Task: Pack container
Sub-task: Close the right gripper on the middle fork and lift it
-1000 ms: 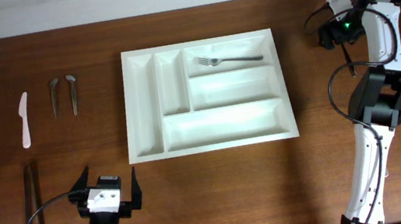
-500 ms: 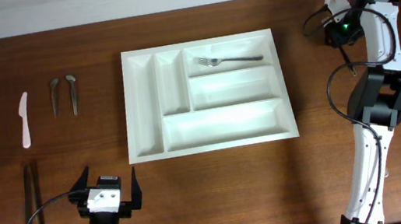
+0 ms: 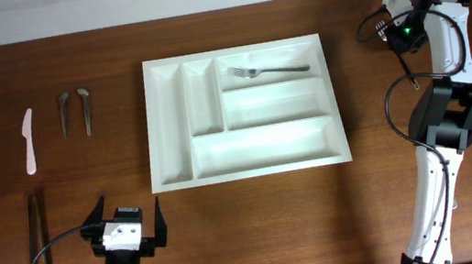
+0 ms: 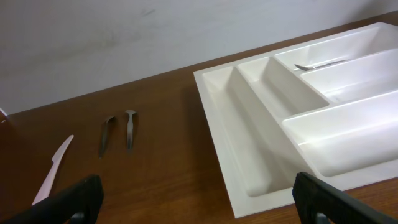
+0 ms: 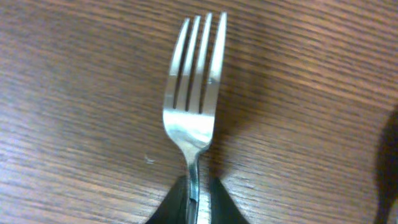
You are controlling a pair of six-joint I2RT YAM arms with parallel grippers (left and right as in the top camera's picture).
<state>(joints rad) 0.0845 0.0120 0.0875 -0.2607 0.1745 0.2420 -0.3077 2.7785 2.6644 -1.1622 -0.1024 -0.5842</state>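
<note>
Bright metal on grained wood
The fork (image 5: 193,118) is smooth, shiny metal — the counter (image 5: 74,93) matt, streaked wood; the container (image 3: 274,103) smooth, glossy white plastic.

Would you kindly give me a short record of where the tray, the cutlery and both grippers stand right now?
tray: white, five compartments, middle of table
fork: in top right long compartment; other four hold nothing
right gripper: shut on handle of second fork, right of tray
left gripper: open, holding nothing, front left
left of tray: white knife, small spoons
</note>
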